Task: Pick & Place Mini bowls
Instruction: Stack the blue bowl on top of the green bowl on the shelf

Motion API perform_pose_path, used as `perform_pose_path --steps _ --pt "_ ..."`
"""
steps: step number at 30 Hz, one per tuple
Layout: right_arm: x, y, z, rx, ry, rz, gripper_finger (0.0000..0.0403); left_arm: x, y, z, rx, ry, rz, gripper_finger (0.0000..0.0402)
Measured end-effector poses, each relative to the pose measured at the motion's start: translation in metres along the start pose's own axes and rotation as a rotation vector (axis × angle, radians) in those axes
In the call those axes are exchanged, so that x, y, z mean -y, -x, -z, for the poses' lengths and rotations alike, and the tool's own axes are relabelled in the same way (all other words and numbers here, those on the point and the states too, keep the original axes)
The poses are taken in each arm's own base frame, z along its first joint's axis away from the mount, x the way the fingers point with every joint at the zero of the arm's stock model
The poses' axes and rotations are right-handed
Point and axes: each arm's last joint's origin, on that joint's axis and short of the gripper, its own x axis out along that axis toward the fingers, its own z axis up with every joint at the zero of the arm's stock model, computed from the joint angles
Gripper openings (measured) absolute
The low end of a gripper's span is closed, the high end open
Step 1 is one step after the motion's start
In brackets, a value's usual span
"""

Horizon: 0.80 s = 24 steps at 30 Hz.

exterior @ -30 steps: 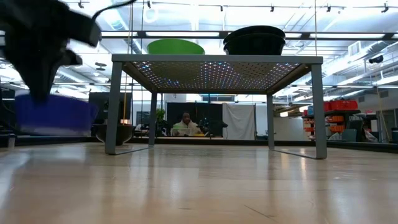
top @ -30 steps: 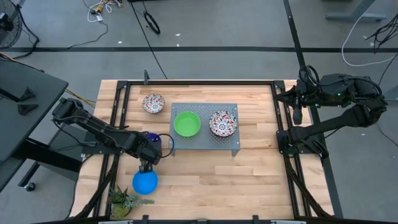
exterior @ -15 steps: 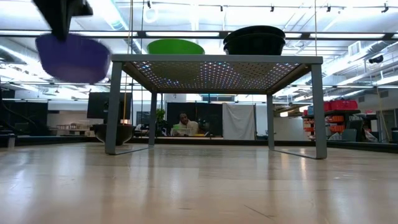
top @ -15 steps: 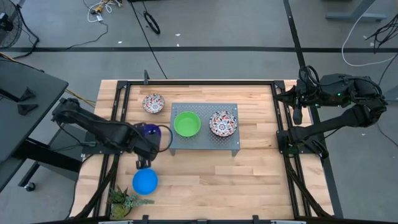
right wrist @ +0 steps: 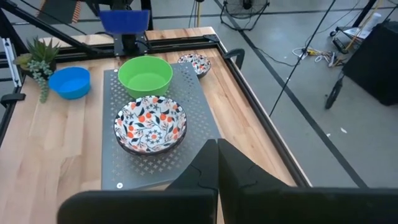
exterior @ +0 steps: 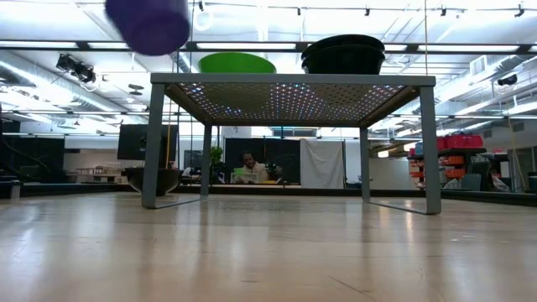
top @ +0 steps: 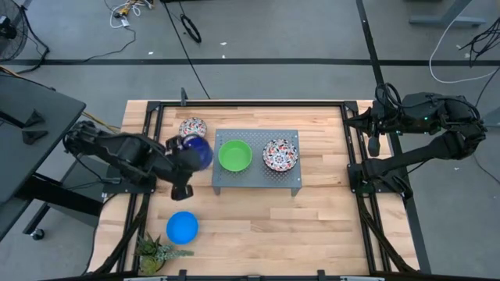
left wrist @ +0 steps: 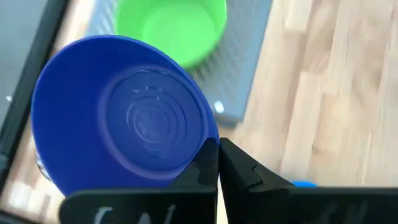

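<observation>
My left gripper (top: 189, 159) is shut on the dark blue bowl (top: 197, 150), just left of the grey perforated tray (top: 258, 176). The low view shows that bowl (exterior: 149, 21) well above the tray's top. A green bowl (top: 234, 155) and a floral bowl (top: 280, 154) sit on the tray. A second floral bowl (top: 191, 127) and the bright blue bowl (top: 182, 227) rest on the table. My right gripper (right wrist: 217, 149) is shut and empty at the table's right edge. My left gripper pinches the dark blue bowl's rim (left wrist: 210, 144) between its two fingers, one finger (left wrist: 200, 174) inside the bowl and one (left wrist: 244, 175) outside. The bowl (left wrist: 124, 118) is lifted clear of the table, its opening up.
A small spiky green plant (top: 156, 251) stands at the near left corner. A black frame (top: 148, 133) runs along the table's left, far and right sides. Bare wood (top: 266, 226) lies near the front edge.
My left gripper has risen and gone toward the table's far edge, closing on the tray's left side. It has kept hold of the dark blue bowl, which went from just above the table to higher than the tray's top.
</observation>
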Motion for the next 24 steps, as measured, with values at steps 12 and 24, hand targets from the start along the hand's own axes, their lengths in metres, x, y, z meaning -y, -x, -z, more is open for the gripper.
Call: perform_pose_path --steps 12,24 --pt "0.001 0.005 0.002 0.018 0.028 -0.027 0.0000 -0.026 -0.003 -0.032 0.124 0.020 0.001 0.0002" --pt "0.005 0.030 0.004 0.166 -0.032 -0.209 0.0000 -0.031 -0.014 -0.041 0.100 -0.012 0.038 0.0002"
